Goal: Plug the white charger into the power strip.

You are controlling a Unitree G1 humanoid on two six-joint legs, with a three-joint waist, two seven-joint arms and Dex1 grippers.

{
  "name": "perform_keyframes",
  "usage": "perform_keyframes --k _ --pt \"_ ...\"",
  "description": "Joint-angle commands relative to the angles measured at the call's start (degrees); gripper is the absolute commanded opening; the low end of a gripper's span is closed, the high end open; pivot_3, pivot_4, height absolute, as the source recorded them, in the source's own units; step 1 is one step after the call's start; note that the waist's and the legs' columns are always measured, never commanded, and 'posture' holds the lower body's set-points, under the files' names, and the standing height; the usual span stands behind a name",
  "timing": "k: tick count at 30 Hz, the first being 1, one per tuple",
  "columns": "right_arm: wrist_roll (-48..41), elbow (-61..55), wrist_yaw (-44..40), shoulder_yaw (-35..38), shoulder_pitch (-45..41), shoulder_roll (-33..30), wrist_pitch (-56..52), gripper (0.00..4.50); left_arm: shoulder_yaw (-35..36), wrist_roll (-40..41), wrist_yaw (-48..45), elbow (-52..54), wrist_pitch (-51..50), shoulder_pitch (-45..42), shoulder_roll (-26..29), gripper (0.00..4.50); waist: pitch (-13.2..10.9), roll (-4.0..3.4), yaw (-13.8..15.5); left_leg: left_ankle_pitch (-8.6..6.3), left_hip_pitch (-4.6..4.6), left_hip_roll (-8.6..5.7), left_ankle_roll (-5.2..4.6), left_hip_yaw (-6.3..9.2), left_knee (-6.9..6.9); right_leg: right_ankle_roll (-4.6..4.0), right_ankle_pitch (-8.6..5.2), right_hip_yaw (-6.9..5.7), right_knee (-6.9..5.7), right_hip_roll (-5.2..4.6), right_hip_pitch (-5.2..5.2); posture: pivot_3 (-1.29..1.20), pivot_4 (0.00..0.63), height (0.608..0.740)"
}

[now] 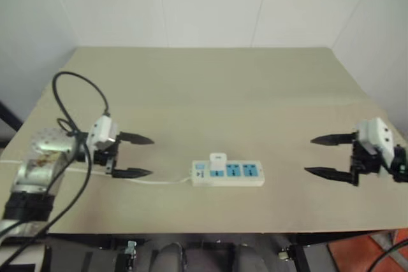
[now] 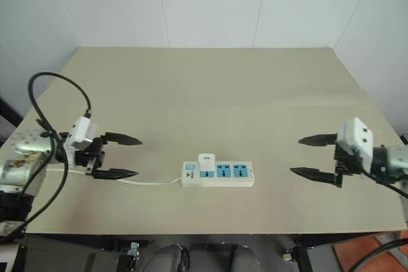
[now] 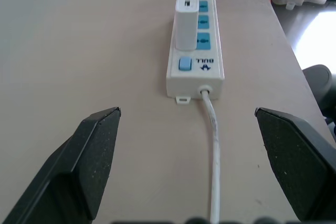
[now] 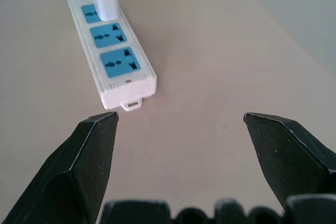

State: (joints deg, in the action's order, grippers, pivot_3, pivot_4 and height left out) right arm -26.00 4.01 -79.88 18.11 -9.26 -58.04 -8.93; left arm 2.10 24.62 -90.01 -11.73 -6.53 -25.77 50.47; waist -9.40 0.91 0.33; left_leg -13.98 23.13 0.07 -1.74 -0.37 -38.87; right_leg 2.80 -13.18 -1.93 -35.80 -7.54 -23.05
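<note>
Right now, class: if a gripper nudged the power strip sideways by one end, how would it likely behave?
The power strip lies flat and long on the smooth table, so it would probably slide and pivot, not tip. Its thin cord looks floppy and would likely trail along. The white charger standing upright in it should ride along.

The power strip looks like smooth white plastic. The white charger does too. The table looks flat and dull.

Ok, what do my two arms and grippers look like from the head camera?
Each gripper, left and right, has two tapered black fingers on a white boxy housing with a black mount. The left arm shows bare silver metal joints, with a thick black cable looping over it.
</note>
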Motion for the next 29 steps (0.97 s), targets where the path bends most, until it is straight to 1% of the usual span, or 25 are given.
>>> perform_keyframes --k 1,5,13,23,29 --pt "-2.04 -1.86 0.15 4.21 1.62 -1.03 -0.27 4.5 1.65 0.38 -1.19 -1.44 -0.16 -2.0 1.76 4.48 0.0 0.01 -0.02 0.0 0.0 0.0 0.0 -0.01 -0.01 0.0 0.0 0.0 -0.01 0.0 0.0 0.0 0.15 0.74" --pt "-2.32 -2.79 1.14 4.92 2.27 -0.54 -0.7 4.5 1.36 0.53 -0.01 -0.2 -0.48 -2.08 1.31 4.48 -0.02 0.0 -0.02 0.0 0.0 0.01 0.0 0.0 -0.01 0.0 0.0 0.03 -0.02 0.0 -0.01 0.0 0.15 0.74" --pt "-1.17 -2.2 1.81 3.53 1.6 0.0 0.45 4.5 1.61 1.02 1.7 2.55 -2.28 -0.95 1.08 4.48 -0.05 0.05 0.05 0.0 0.03 0.01 0.0 -0.01 -0.01 0.01 0.0 0.02 -0.01 0.0 -0.02 0.0 0.15 0.74" --pt "-0.48 -1.62 2.34 1.63 -0.1 0.38 0.93 4.5 1.54 0.82 3.65 2.67 -2.21 -1.53 -0.25 4.48 -0.06 0.07 0.03 0.0 0.03 0.01 0.0 -0.01 -0.02 0.0 0.0 0.02 -0.01 0.0 -0.02 0.0 0.15 0.74" --pt "-0.59 -2.98 2.53 1.45 1.41 0.48 0.96 4.5 0.92 0.69 4.07 3.02 -2.23 -1.31 -0.97 4.48 -0.06 0.07 0.07 0.0 0.03 0.01 0.0 -0.01 -0.03 0.0 0.0 0.03 -0.02 0.0 -0.01 0.0 0.15 0.74"
